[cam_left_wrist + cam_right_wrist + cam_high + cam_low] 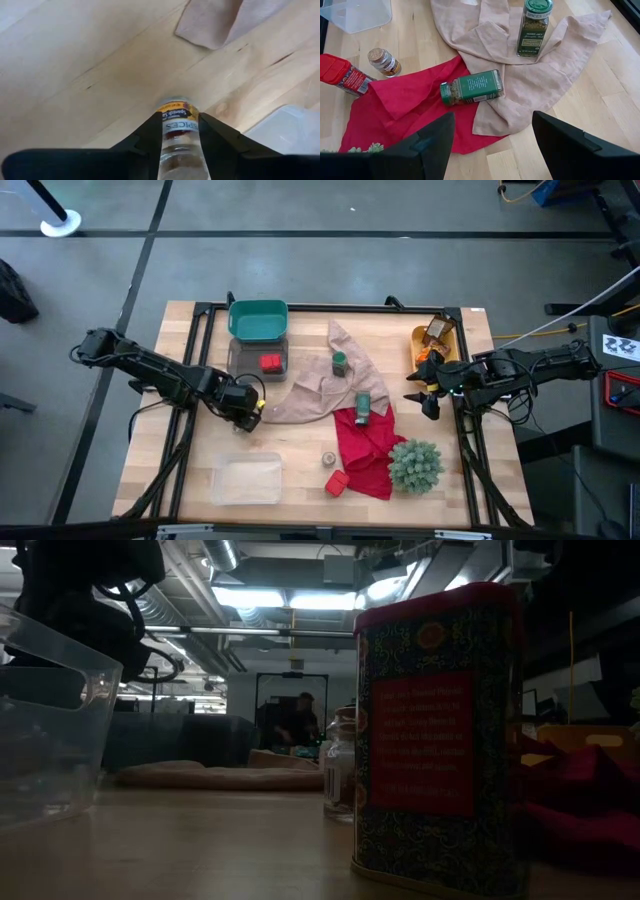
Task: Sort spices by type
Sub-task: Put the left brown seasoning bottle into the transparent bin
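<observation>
Currently: small spice jar (pixel 177 131), clear glass w/ orange-label band, sits between the left gripper (pixel 178 127) fingers over bare wood near the tan cloth (pixel 315 385). You've got a light, rigid, slick, breakable item; pinch mid-body. Jaws narrow, hugging both sides. Arm reaches low from table's left. Right gripper (pixel 426 392): spread wide, empty, parked by right edge.
</observation>
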Robot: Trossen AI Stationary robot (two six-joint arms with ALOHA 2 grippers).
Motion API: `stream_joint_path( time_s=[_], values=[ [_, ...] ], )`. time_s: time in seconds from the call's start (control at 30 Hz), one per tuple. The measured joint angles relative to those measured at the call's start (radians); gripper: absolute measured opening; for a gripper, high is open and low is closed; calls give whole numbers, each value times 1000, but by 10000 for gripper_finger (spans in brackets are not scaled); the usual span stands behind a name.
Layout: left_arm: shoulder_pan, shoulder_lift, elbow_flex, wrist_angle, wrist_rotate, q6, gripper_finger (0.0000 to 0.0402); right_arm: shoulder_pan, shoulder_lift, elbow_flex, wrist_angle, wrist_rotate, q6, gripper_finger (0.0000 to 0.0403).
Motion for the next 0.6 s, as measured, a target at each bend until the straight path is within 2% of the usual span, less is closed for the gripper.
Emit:
stream_joint_path(
  time_s=[0.6],
  values=[
    [1,0,2,27,-21,-28,113,0,0,0,0,0,0,266]
  ],
)
